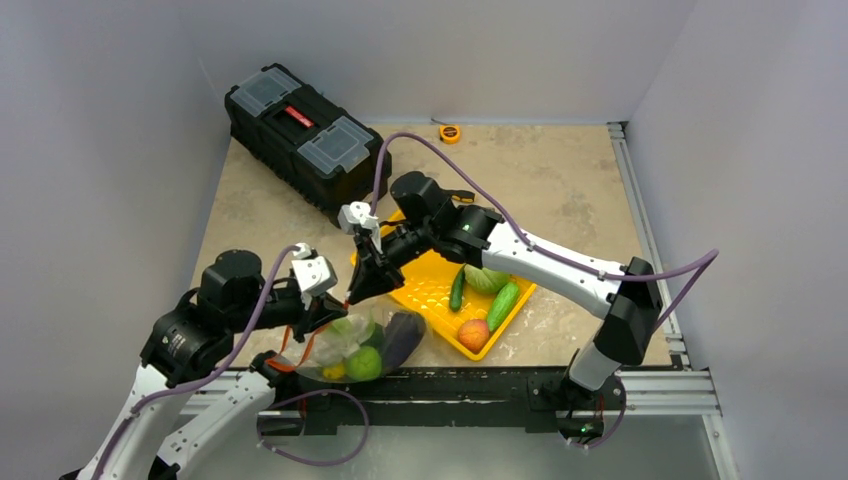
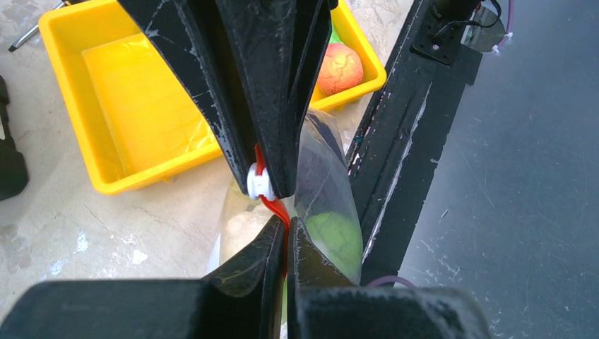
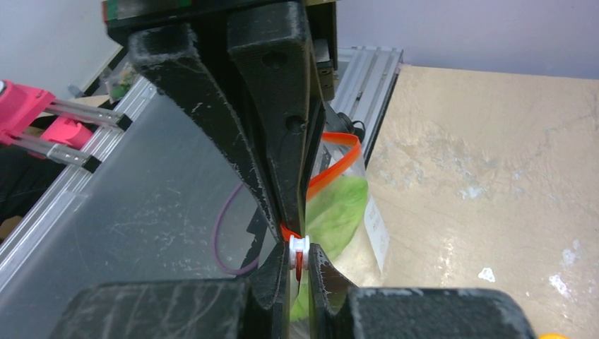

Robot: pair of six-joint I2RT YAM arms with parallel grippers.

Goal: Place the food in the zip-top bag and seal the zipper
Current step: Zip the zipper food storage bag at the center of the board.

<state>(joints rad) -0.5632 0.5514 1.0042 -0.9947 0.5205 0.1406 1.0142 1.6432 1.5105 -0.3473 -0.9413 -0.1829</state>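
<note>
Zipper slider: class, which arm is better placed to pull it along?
Right. The right end effector grips the white slider; the left end effector merely pinches the zipper strip beside it.

**No text you can read**

You'll find no legible word, number or brand. The red plate (image 1: 297, 116) on the toolbox (image 1: 318, 168), beyond the fingers, and the pale patch (image 3: 375, 227) on the zip-top bag (image 3: 346, 212), just beside them, are too blurred.
</note>
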